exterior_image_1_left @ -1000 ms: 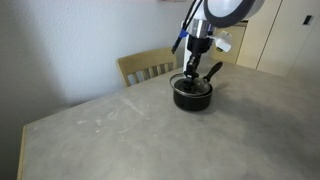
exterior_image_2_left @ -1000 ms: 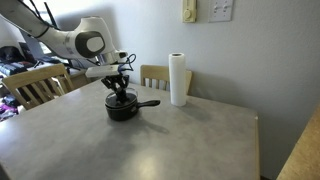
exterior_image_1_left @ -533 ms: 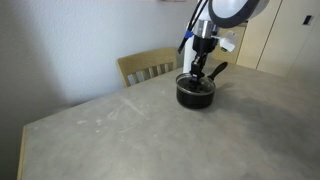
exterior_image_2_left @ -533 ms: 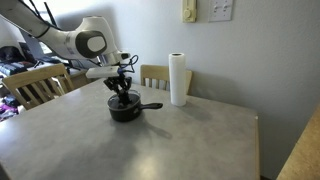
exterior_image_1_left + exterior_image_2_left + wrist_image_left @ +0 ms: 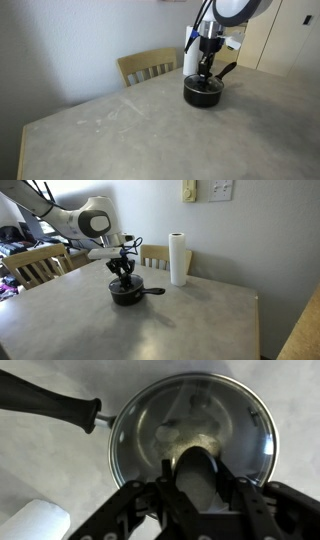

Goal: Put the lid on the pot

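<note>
Soft, even indoor light, faint shadows on the table. Low-resolution, slightly blurry; pale glare across the lid, wrist view.

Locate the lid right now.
The lid sits on the pot directly under the claw, on the table, left of the paper-towel roll in an exterior view.

A round clear glass lid with a metal rim sits level, covering the small black long-handled saucepan, which stands upright.
</note>
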Action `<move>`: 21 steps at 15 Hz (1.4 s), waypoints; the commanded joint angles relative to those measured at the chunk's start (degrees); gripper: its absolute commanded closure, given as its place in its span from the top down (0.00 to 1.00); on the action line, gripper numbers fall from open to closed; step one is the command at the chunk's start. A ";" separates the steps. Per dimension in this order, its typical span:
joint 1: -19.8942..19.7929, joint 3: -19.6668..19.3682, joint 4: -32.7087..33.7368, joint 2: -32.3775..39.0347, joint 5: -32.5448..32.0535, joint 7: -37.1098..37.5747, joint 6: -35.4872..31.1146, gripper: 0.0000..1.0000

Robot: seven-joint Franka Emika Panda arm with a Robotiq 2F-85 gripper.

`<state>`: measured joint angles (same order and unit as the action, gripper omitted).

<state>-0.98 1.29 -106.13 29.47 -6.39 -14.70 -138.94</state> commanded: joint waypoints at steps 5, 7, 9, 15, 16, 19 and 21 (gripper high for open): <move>-1.21 2.02 -1.63 -2.11 2.47 -1.71 0.75 1.00; -0.59 1.32 -2.69 -3.73 2.44 0.33 1.03 1.00; -0.36 1.01 -3.82 -5.68 2.54 1.72 1.50 1.00; 0.13 0.79 -8.87 -13.57 2.51 4.69 2.31 1.00; 0.12 0.90 -9.72 -15.07 2.69 4.66 2.73 1.00; 0.12 1.02 -11.67 -18.60 3.27 4.28 3.37 1.00; -0.09 1.29 -12.48 -20.01 4.64 3.04 3.56 1.00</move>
<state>-0.87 2.31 -115.38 13.14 -4.05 -10.14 -136.33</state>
